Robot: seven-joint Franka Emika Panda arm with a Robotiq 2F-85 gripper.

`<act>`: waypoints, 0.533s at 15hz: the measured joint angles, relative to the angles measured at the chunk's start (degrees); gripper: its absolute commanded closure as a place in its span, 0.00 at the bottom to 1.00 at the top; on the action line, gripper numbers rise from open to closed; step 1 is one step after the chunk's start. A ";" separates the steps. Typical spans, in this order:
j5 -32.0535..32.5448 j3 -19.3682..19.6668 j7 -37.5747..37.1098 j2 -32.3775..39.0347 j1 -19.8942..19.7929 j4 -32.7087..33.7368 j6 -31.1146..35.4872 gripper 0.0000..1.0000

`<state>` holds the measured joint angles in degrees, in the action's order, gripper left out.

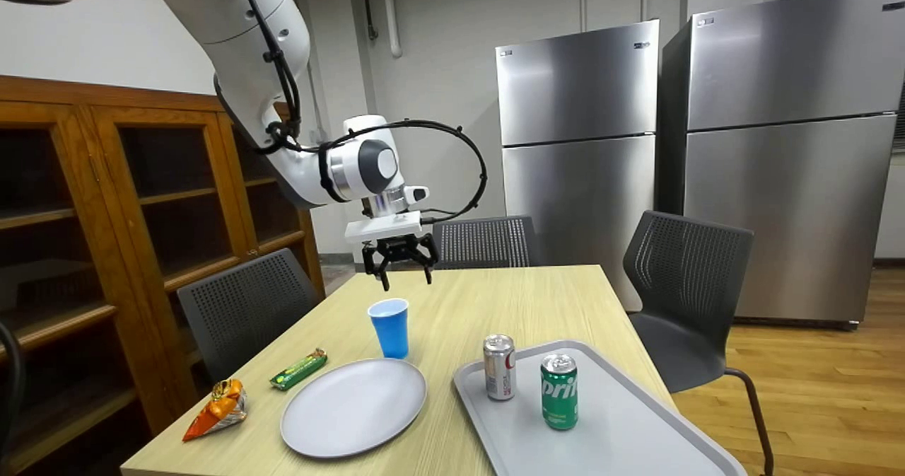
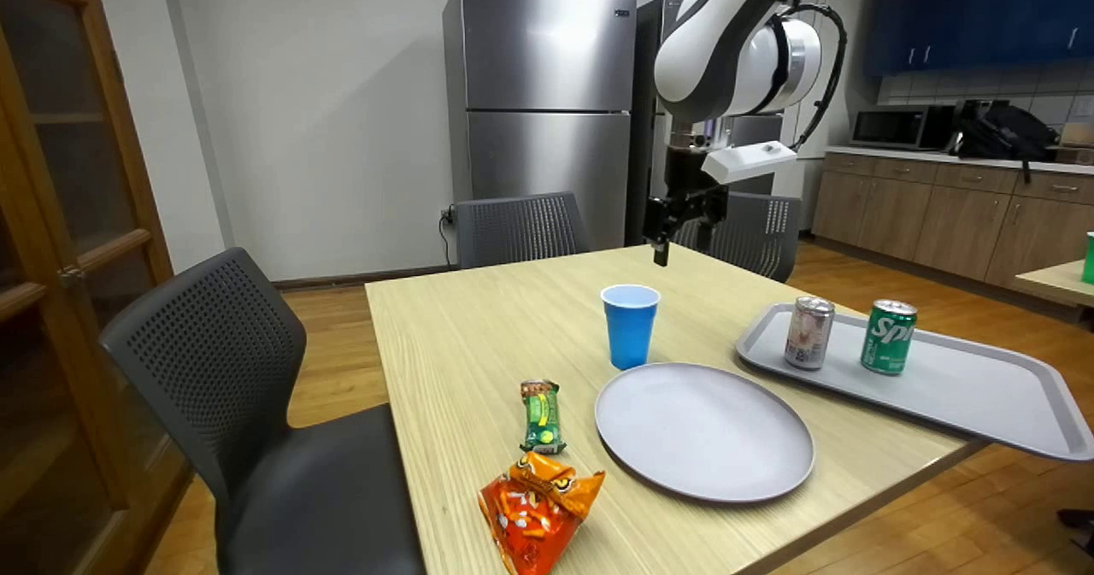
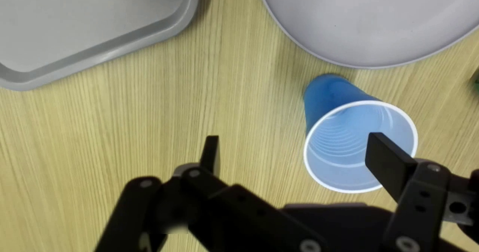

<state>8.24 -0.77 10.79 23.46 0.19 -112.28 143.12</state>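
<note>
- Hovering above the table (image 1: pixel 509 299), the gripper (image 1: pixel 407 284) is held with its fingers (image 3: pixel 389 165) spread wide; nothing is pinched between them, and no contact with anything is shown.
- The blue cup (image 1: pixel 392 331) is placed upright on the table, its white-rimmed mouth turned up. It is the thing nearest to the gripper; in the wrist view, part of its mouth is overlapped by one finger, while the other finger is seen against the table.
- The step in hand is judged to be an approach to the cup, at a height above its rim; a grasp is not yet made.
- For a grip on the cup, the fingers would, it is judged, first have to be centred on it, since it is seen off to one side of the gap between them. A descent and a light squeeze would then be called for, as the thin-looking wall could be dented.
- The grey plate (image 1: pixel 353 409) is set just beside the cup, with a strip of table seen between the two.
- On the grey tray (image 1: pixel 601 455), a silver can (image 1: pixel 500 368) and a green can (image 1: pixel 559 393) are stood upright, apart.
- Across the plate from the tray, a green-wrapped snack (image 1: pixel 299 370) and an orange snack bag (image 1: pixel 219 410) are laid on the table.
</note>
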 measured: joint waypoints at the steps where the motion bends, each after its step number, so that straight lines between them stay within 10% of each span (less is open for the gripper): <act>1: -0.15 0.04 0.06 -0.43 -0.59 -0.52 0.00 0.00; 8: -0.34 0.16 0.10 -1.75 -1.85 -2.23 0.05 0.00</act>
<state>7.90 -0.61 10.89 21.72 -1.65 -114.52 143.17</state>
